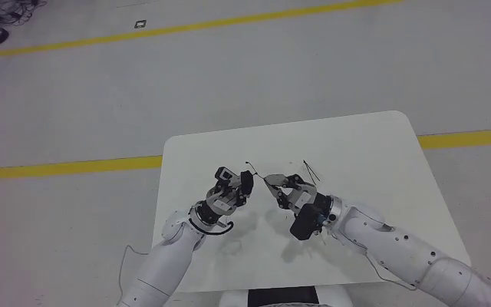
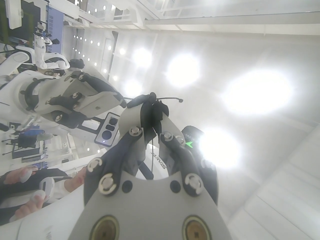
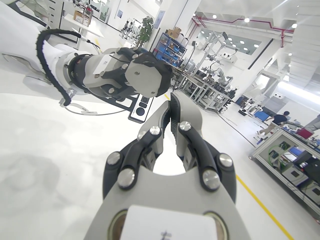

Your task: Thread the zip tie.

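A thin black zip tie [image 1: 257,172] hangs in the air above the white table [image 1: 368,146], between my two grippers. My left gripper [image 1: 245,183] is shut on the tie. In the left wrist view the gripper [image 2: 152,104] pinches the tie [image 2: 170,98], and the tie's small head sticks out past the fingertips. My right gripper [image 1: 275,184] faces it from close by, its jaws pressed together [image 3: 171,101] on the strap's other end. The strap runs from the right gripper [image 2: 122,102] to the left one's fingertips, bends there and runs on past them.
Two or three spare black zip ties [image 1: 309,169] lie on the table just beyond the right gripper. The table's far half and its right side are bare. Grey floor with yellow lines surrounds the table.
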You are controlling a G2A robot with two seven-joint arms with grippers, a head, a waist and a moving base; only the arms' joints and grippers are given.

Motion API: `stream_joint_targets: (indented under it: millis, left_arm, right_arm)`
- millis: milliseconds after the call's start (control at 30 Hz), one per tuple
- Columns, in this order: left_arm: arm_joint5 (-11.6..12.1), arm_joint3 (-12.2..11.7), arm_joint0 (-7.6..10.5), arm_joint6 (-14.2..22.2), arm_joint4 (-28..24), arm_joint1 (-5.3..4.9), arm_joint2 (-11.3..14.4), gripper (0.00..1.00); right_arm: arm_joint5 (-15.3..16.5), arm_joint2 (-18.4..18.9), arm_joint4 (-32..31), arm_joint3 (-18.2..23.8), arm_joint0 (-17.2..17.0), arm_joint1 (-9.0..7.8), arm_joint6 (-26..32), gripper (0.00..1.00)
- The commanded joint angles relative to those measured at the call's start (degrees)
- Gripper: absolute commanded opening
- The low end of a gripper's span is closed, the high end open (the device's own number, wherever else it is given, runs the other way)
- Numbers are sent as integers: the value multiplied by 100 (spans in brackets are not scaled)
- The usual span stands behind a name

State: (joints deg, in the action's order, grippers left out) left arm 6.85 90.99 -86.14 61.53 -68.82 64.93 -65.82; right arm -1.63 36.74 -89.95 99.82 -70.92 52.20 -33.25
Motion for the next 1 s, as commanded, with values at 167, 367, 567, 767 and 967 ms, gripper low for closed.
stream_joint_targets:
  millis: [167,367,567,767,967]
  left_arm:
    - [15,30,-27,40,-43,3,-56,0]
    - [40,89,-68,107,-129,6,-120,0]
    - [49,150,-90,165,-181,13,-150,0]
    - [65,175,-103,226,-260,23,-183,0]
    - [78,186,-111,257,-280,34,-198,0]
  right_arm:
    - [-16,-44,0,-16,29,-14,-9,0]
    - [-46,-116,0,-53,69,-27,20,0]
    - [-104,-195,0,-117,110,-47,66,0]
    - [-148,-249,0,-174,120,-56,78,0]
    - [-164,-269,0,-203,125,-58,68,0]
